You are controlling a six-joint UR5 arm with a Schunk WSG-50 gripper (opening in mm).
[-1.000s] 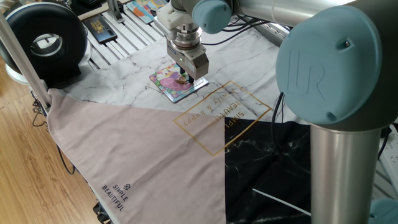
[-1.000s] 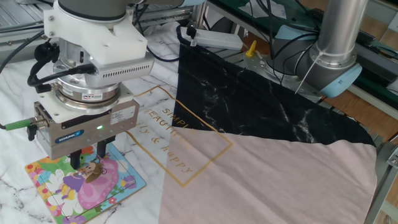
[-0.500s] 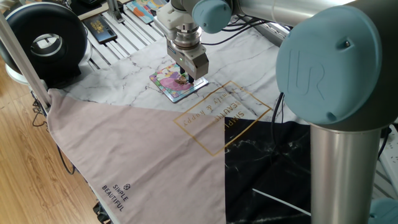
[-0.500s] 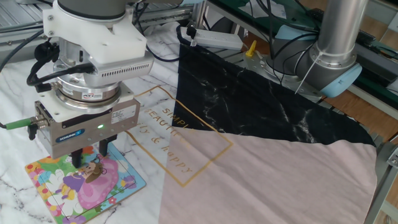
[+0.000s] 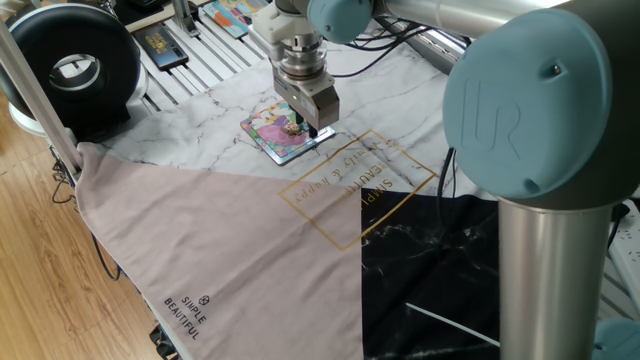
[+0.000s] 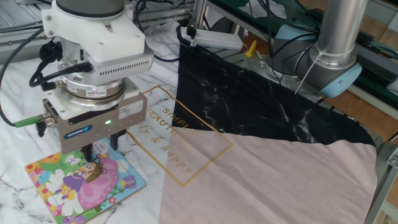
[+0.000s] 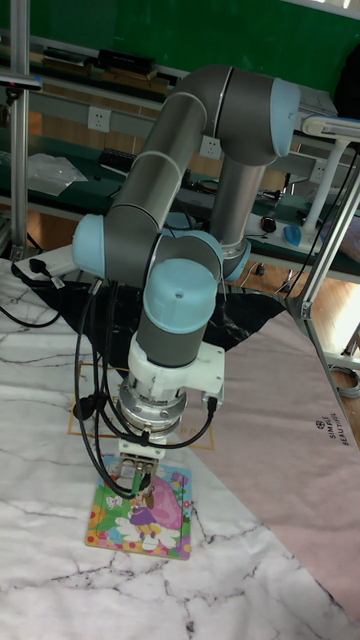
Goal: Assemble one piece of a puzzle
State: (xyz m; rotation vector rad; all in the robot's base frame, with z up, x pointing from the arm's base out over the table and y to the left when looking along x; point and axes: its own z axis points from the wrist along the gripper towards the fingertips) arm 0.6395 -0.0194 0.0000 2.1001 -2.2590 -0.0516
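The puzzle (image 5: 268, 132) (image 6: 74, 186) (image 7: 140, 522) lies flat on the marble-print part of the cloth, a small bright board in pink, green and yellow. My gripper (image 5: 298, 127) (image 6: 101, 148) (image 7: 136, 484) hangs just above the board's far edge, pointing straight down. Its two dark fingers stand apart and nothing shows between them. The piece does not show as a separate thing in any view; I cannot tell it from the board's picture.
The cloth has a pink part (image 5: 220, 250) and a black part (image 6: 261, 99). A round black device (image 5: 70, 65), a dark booklet (image 5: 160, 45) and picture cards (image 5: 225, 15) sit at the far side. The arm's base column (image 6: 336, 43) and cables stand nearby.
The gripper has shifted slightly sideways. The board has stayed where it was.
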